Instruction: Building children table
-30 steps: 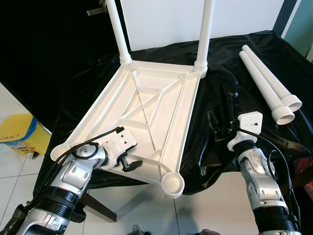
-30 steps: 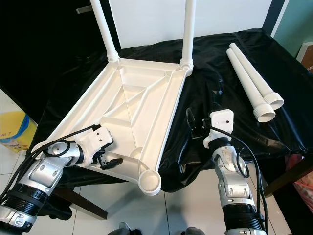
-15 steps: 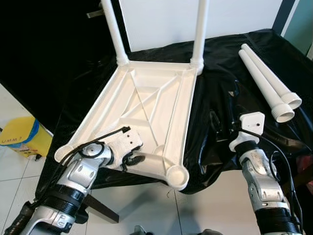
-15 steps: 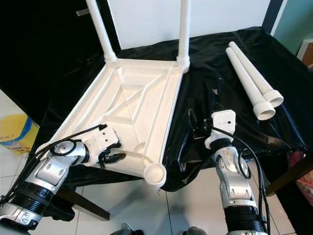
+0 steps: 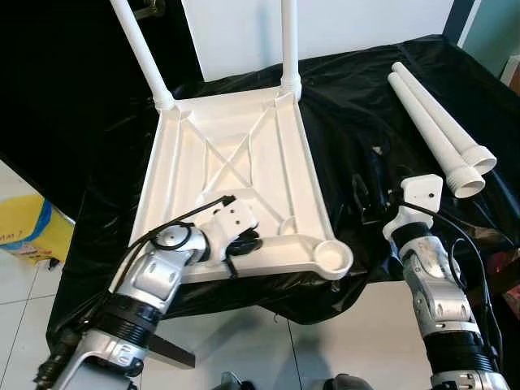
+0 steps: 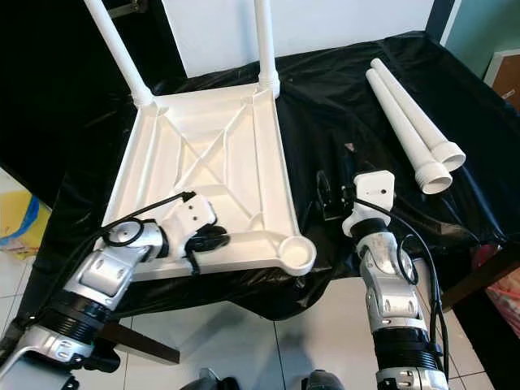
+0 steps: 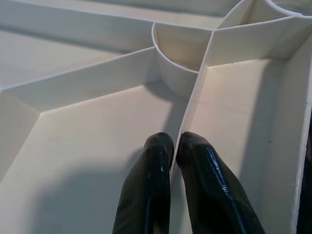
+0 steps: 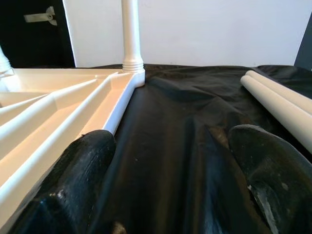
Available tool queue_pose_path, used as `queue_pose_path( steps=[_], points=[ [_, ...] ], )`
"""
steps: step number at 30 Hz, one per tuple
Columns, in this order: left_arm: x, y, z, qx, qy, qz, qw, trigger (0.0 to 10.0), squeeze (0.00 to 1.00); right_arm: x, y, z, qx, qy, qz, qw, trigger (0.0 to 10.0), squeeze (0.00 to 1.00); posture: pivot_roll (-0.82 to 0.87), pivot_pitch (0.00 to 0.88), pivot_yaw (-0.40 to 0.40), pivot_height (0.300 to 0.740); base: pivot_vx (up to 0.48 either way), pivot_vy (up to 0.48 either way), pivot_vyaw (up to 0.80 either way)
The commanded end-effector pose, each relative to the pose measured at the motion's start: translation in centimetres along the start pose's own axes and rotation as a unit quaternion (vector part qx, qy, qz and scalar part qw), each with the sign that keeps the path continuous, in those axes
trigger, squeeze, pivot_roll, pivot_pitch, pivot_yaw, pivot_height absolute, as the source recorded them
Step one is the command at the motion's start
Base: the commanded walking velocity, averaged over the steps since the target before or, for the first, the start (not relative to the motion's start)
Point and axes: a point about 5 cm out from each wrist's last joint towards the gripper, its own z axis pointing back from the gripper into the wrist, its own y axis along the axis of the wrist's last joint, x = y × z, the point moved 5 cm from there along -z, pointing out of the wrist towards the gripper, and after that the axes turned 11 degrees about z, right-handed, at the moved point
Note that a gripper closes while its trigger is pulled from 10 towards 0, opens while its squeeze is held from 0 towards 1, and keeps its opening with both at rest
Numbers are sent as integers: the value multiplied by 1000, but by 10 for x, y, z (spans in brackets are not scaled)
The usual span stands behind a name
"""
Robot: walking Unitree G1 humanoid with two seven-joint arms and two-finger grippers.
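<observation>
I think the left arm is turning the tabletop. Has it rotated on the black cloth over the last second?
Yes. The tabletop, gripped by the left gripper, swung its near socket corner toward the right gripper; loose legs stayed put.

Both arms are showing brushed silver metal segments, ribbed black collars ringing the forearms, and small dark screws dotting the casings. The left arm is carrying a black cable that is looping over its round silver wrist joint to a white rectangular camera housing with small holes. The right arm is wearing a matching white housing above a black ribbed collar, with thin black cables trailing down its side. The left gripper's fingers are looking glossy black, rounded and scuffed; the right gripper's fingers are appearing matte, dusty black.
</observation>
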Motion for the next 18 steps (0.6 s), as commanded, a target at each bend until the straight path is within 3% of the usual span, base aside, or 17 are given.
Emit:
queue_pose_path(
  steps=[1, 3, 4, 5, 6, 10, 11, 18],
  points=[
    [-9, -1, 2, 7, 53, 10, 999, 10000, 0, -1, -3, 0, -6, 0, -3, 1000, 10000, 0, -103, 69, 93, 740, 0, 0, 0],
    [-8, 0, 0, 11, 55, 14, 998, 10000, 0, -2, -4, -1, -6, -1, -4, 1000, 10000, 0, -102, 66, 92, 740, 0, 0, 0],
    [-8, 1, -2, 15, 59, 19, 998, 2784, 0, -2, -4, -1, -6, -1, -5, 1000, 10000, 0, -103, 63, 92, 740, 0, 0, 0],
    [-8, 1, -2, 15, 59, 19, 998, 2784, 0, -2, -4, -1, -6, -1, -5, 1000, 10000, 0, -103, 63, 92, 740, 0, 0, 0],
    [-7, 1, -3, 14, 59, 16, 998, 0, 0, -3, -3, -2, -5, -1, -6, 1000, 10000, 0, -101, 63, 91, 740, 0, 0, 0],
    [-7, -1, -4, 9, 65, 12, 998, 0, 0, -3, -3, -3, -4, -1, -6, 1000, 10000, 0, -100, 61, 91, 740, 0, 0, 0],
    [-10, -1, -4, 4, 73, 6, 997, 10000, 0, -2, -3, -3, -4, -2, -6, 1000, 10000, 0, -98, 60, 90, 740, 0, 0, 0],
    [-15, 3, -3, 9, 88, 5, 996, 10000, 0, -1, -3, -5, -2, -5, -5, 1000, 10000, 0, -91, 57, 99, 740, 0, 0, 0]
  ],
)
